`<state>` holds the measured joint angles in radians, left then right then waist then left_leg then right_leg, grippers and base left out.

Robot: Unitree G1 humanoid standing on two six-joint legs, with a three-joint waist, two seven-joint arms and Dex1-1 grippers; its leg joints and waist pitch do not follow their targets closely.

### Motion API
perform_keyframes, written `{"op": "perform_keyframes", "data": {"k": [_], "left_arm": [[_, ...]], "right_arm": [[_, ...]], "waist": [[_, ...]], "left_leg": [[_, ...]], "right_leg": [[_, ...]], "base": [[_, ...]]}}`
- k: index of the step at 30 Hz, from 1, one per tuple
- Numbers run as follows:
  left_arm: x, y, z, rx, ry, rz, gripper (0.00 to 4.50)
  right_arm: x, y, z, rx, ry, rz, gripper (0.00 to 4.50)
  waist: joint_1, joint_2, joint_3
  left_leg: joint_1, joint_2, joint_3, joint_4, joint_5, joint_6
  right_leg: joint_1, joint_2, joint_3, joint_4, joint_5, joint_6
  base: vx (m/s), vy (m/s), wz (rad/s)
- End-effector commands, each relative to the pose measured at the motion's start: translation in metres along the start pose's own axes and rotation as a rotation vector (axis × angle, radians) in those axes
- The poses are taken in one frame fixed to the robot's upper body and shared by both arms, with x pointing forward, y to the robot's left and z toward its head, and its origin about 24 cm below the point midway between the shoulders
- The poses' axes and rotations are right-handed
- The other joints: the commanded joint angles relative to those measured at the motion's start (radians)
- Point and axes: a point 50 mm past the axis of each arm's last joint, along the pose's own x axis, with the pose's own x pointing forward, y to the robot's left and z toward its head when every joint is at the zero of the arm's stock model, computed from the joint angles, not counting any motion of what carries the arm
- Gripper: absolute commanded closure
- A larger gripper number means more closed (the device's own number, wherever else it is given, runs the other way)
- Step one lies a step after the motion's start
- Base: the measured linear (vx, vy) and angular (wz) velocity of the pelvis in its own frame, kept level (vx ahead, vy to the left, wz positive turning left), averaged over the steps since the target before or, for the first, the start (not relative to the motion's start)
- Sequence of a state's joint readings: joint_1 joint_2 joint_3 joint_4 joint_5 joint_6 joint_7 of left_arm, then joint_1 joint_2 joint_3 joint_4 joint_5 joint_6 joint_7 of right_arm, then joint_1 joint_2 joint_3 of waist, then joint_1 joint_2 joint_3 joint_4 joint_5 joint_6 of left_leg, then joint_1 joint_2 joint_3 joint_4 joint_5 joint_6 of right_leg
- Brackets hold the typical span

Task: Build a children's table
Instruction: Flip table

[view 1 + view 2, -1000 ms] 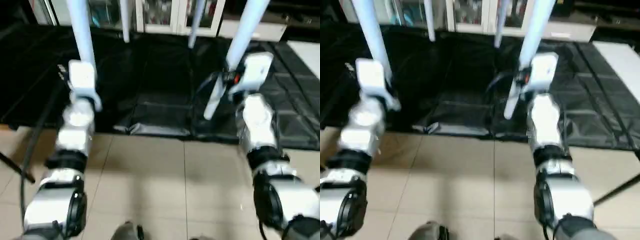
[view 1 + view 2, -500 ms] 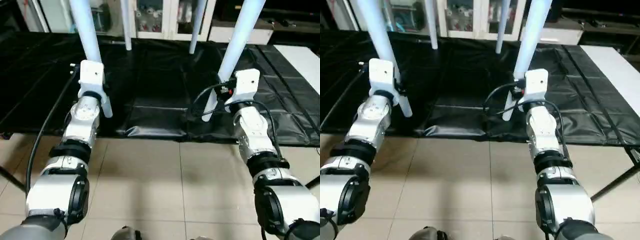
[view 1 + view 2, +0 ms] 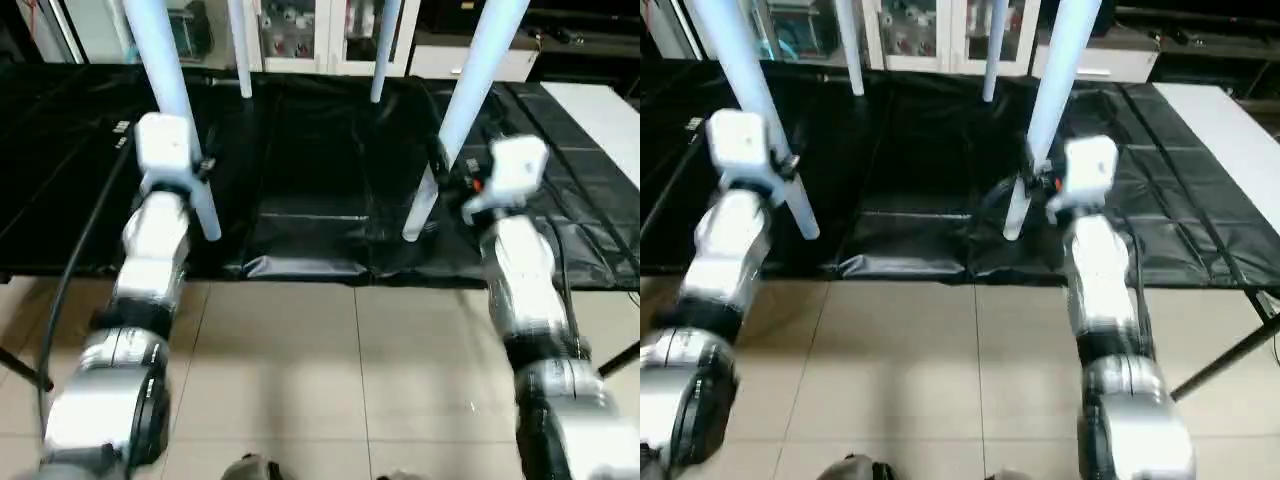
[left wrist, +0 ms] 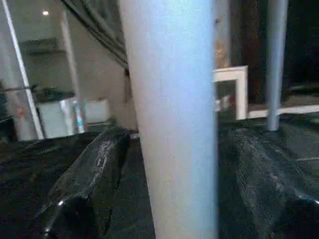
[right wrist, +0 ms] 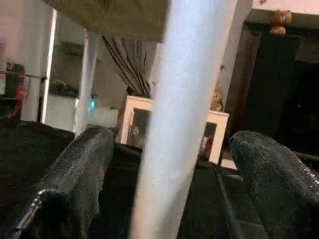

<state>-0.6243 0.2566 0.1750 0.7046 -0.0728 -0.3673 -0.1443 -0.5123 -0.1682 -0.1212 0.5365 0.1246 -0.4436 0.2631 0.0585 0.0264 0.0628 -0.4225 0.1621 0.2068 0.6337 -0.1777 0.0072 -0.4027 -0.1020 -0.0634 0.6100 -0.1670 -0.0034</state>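
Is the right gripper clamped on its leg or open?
Open. In the right wrist view both black fingers stand clear of the white leg, with a dark gap on each side of it.

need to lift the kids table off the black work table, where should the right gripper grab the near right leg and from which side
Grip the near right leg on its lower, narrower stretch, above the foot. It stands nearly upright and is a round, tapering tube, so come in level from the robot's side with one finger on each flank. The right gripper already straddles it that way, fingers apart from the tube.
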Motion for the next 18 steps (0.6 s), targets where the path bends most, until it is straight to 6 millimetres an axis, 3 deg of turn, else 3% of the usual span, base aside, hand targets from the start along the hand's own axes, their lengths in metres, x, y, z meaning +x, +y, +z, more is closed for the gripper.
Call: {"op": "perform_keyframes", "data": {"k": [1, 2, 5, 9, 11, 15, 16, 18], "left_arm": [[0.004, -0.003, 0.016, -0.025, -0.085, -0.023, 0.93], [-0.003, -0.008, 0.021, -0.053, -0.111, -0.051, 0.93], [-0.021, -0.017, 0.029, -0.118, -0.159, -0.095, 0.93], [-0.043, -0.022, 0.036, -0.145, -0.162, -0.074, 0.93], [-0.056, -0.023, 0.033, -0.13, -0.098, -0.031, 0.93], [-0.077, -0.028, 0.024, -0.142, 0.008, 0.005, 0.93], [-0.086, -0.03, 0.018, -0.116, 0.059, 0.014, 0.93], [-0.092, -0.032, 0.014, -0.07, 0.085, 0.018, 0.93]], "right_arm": [[0.003, -0.001, 0.013, -0.001, -0.055, -0.008, 0.43], [-0.005, -0.001, 0.016, 0.006, -0.065, -0.043, 0.43], [-0.024, 0.0, 0.025, 0.012, -0.075, -0.091, 0.43], [-0.047, 0.005, 0.035, 0.012, -0.054, -0.091, 0.43], [-0.061, 0.007, 0.036, 0.029, -0.006, -0.089, 0.43], [-0.08, 0.009, 0.021, 0.056, 0.201, -0.105, 0.43], [-0.087, 0.01, 0.014, 0.074, 0.278, -0.123, 0.43], [-0.091, 0.011, 0.009, 0.081, 0.332, -0.129, 0.43]], "waist": [[-0.004, 0.004, -0.089], [-0.003, 0.006, -0.082], [-0.007, 0.009, -0.074], [-0.007, 0.004, -0.071], [-0.015, 0.001, -0.068], [-0.026, -0.003, -0.06], [-0.033, -0.006, -0.053], [-0.04, -0.008, -0.051]], "left_leg": [[0.057, 0.071, -0.038, -0.101, -0.319, 0.004], [0.059, 0.075, -0.041, -0.109, -0.379, -0.026], [0.062, 0.075, -0.045, -0.118, -0.471, -0.071], [0.055, 0.077, -0.048, -0.123, -0.48, -0.074], [0.054, 0.071, -0.048, -0.121, -0.495, -0.076], [0.05, 0.068, -0.053, -0.123, -0.495, -0.079], [0.059, 0.06, -0.055, -0.118, -0.561, -0.093], [0.058, 0.057, -0.063, -0.117, -0.576, -0.102]], "right_leg": [[0.022, -0.048, 0.033, -0.057, -0.152, -0.207], [0.02, -0.05, 0.036, -0.063, -0.21, -0.189], [0.011, -0.047, 0.039, -0.07, -0.299, -0.148], [0.015, -0.045, 0.042, -0.076, -0.299, -0.12], [0.012, -0.046, 0.045, -0.087, -0.373, -0.085], [0.013, -0.042, 0.049, -0.093, -0.433, -0.059], [0.0, -0.041, 0.047, -0.11, -0.569, -0.025], [0.001, -0.039, 0.045, -0.118, -0.625, 0.004]], "base": [[0.0, 0.0, 0.0], [0.0, 0.0, 0.0], [0.0, 0.0, 0.0], [0.0, 0.0, 0.0], [0.0, 0.0, 0.0], [0.0, 0.0, 0.0], [0.0, 0.0, 0.0], [0.0, 0.0, 0.0]]}}
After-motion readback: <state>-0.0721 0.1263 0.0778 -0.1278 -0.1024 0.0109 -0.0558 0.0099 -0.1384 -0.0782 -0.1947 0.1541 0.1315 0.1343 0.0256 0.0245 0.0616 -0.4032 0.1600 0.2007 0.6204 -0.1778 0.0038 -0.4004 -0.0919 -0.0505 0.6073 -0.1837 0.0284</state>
